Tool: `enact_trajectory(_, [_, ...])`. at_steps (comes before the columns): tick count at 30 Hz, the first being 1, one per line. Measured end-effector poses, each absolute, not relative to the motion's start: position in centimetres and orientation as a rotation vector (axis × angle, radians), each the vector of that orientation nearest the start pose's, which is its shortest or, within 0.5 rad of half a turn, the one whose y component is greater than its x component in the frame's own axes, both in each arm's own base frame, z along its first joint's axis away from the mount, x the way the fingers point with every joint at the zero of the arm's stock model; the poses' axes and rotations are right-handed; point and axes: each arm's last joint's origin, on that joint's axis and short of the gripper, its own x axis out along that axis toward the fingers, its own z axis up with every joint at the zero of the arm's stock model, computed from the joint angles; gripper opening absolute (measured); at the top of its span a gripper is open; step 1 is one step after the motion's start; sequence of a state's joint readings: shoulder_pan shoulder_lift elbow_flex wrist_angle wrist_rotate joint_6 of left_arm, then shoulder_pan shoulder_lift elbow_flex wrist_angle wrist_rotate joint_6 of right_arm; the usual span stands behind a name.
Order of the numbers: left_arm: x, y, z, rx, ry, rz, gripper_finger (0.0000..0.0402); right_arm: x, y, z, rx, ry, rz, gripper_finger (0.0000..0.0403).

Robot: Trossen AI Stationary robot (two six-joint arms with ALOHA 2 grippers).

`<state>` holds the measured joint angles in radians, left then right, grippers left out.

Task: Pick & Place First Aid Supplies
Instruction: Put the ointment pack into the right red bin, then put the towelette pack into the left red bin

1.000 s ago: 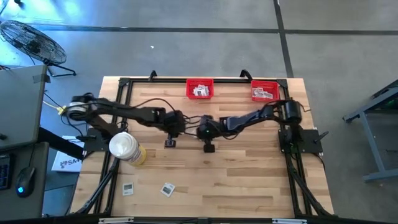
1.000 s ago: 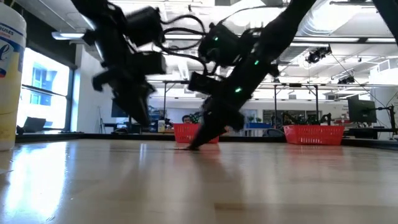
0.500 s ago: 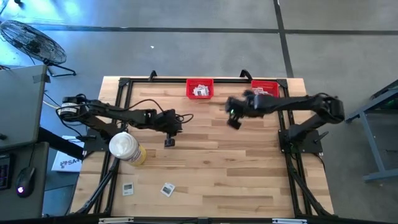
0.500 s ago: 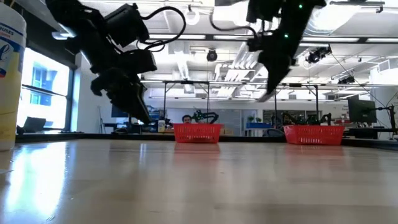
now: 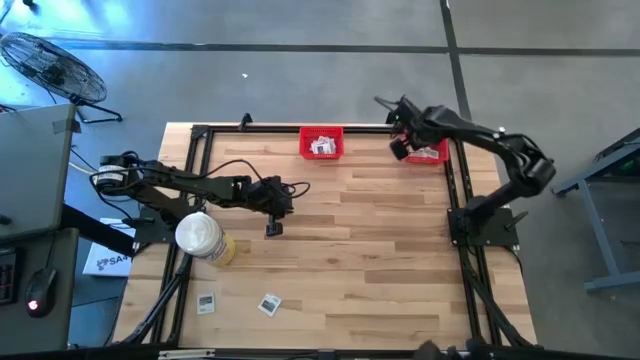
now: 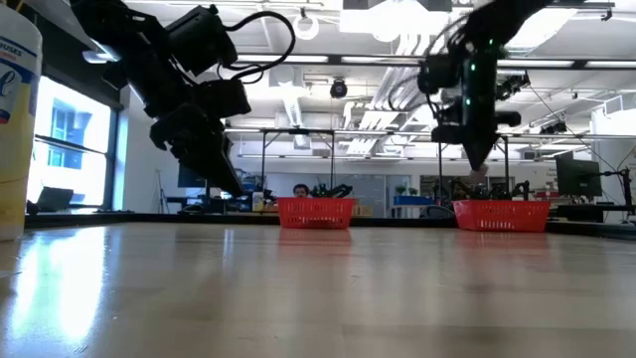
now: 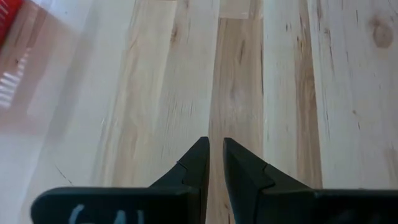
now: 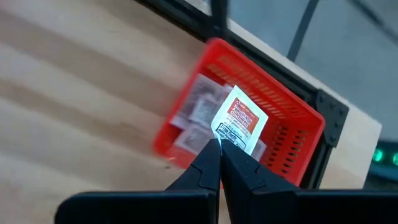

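Observation:
My right gripper (image 8: 216, 149) is shut on a small white packet (image 8: 239, 121) with red print, held over the right red bin (image 8: 283, 134) at the table's far edge; in the high view the gripper (image 5: 399, 150) is at that bin's left side (image 5: 430, 152). Several white packets lie in this bin, and more in the left red bin (image 5: 321, 142). Two packets (image 5: 205, 302) (image 5: 269, 304) lie flat near the table's near left corner. My left gripper (image 7: 215, 149) is slightly open and holds nothing, above bare wood left of the table's middle (image 5: 273, 228). My right gripper pinches the packet by its edge (image 8: 225, 138) between the two fingertips. The rest of the packet sticks out past the fingertips. In the low view the fingers (image 6: 478, 159) point down from above. The packet is lifted clear, above the packets in the red bin.
A large white cylinder with a yellowish base (image 5: 202, 238) stands near the table's left side, close to my left arm. A black frame (image 5: 455, 200) runs along the table's edges. The middle and near right of the tabletop (image 5: 380, 270) is bare wood.
My right gripper has risen from the table's middle, where its tips were down on the wood, and swung toward the far right, ending over the right red bin with the packet in its fingers. My left gripper has stayed about where it was.

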<state>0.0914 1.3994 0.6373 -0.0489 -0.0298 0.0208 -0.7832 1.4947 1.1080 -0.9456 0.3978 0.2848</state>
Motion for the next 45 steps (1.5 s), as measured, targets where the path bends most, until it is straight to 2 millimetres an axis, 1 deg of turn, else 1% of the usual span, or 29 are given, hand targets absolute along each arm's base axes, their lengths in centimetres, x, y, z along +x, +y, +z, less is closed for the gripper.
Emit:
enact_trajectory(2, [25.9, 2.5, 16.8, -0.013, 0.815, 0.108, 0.0043, 17.8, -21.3, 22.9, 0.519, 1.262, -1.201, 0.0002])
enact_trajectory(6, [25.9, 2.5, 16.8, -0.023, 0.813, 0.112, 0.0043, 17.2, -23.2, 20.7, 0.577, 1.334, -1.183, 0.0006])
enact_trajectory(8, [25.9, 2.5, 16.8, -0.028, 0.813, 0.114, 0.0043, 17.3, -23.8, 19.6, 0.597, 1.362, -1.164, 0.0006])
enact_trajectory(10, [25.9, 2.5, 16.8, -0.031, 0.812, 0.115, 0.0043, 17.6, -24.3, 18.6, 0.580, 1.391, -1.153, 0.0008])
enact_trajectory(12, [25.9, 2.5, 16.8, -0.033, 0.812, 0.115, 0.0043, 17.8, -24.5, 17.9, 0.563, 1.411, -1.137, 0.0016])
enact_trajectory(14, [25.9, 2.5, 16.8, -0.038, 0.812, 0.117, 0.0043, 17.9, -24.7, 17.7, 0.563, 1.407, -1.121, 0.0030])
enact_trajectory(16, [25.8, 2.4, 16.9, -0.054, 0.805, 0.124, 0.0043, 18.0, -24.7, 17.9, 0.555, 1.399, -1.117, 0.0051])
enact_trajectory(18, [25.8, 2.3, 17.4, -0.071, 0.786, 0.121, 0.0043, 17.9, -24.8, 18.6, 0.534, 1.397, -1.118, 0.0075])
enact_trajectory(21, [25.8, 1.4, 18.4, -0.084, 0.750, 0.068, 0.0043, 17.9, -24.8, 20.5, 0.518, 1.376, -1.123, 0.0106])
enact_trajectory(24, [26.1, -0.3, 20.3, -0.071, 0.680, -0.034, 0.0043, 18.1, -24.1, 22.7, 0.522, 1.333, -1.098, 0.0124])
enact_trajectory(26, [26.2, -1.6, 21.4, -0.054, 0.640, -0.086, 0.0043, 18.6, -23.1, 24.2, 0.530, 1.273, -1.064, 0.0128])
enact_trajectory(28, [26.3, -3.0, 22.0, -0.022, 0.630, -0.143, 0.0043, 19.3, -21.6, 25.4, 0.537, 1.196, -0.997, 0.0130])
enact_trajectory(32, [26.1, -5.4, 23.0, 0.022, 0.659, -0.226, 0.0043, 21.5, -17.5, 26.7, 0.449, 1.047, -0.829, 0.0130])
enact_trajectory(34, [26.0, -6.3, 23.7, 0.026, 0.694, -0.232, 0.0043, 22.8, -15.0, 26.9, 0.391, 0.959, -0.717, 0.0130])
enact_trajectory(38, [25.2, -7.7, 26.0, 0.036, 0.791, -0.239, 0.0043, 25.3, -9.7, 25.7, 0.317, 0.802, -0.456, 0.0130])
enact_trajectory(40, [24.7, -8.5, 26.8, 0.024, 0.843, -0.268, 0.0043, 26.1, -7.2, 24.9, 0.309, 0.738, -0.358, 0.0130])
enact_trajectory(42, [24.2, -9.3, 27.0, -0.001, 0.886, -0.293, 0.0043, 26.7, -5.1, 23.8, 0.313, 0.685, -0.291, 0.0130])
enact_trajectory(45, [23.6, -11.2, 27.0, -0.042, 0.897, -0.340, 0.0043, 27.1, -2.4, 22.5, 0.292, 0.595, -0.210, 0.0130])
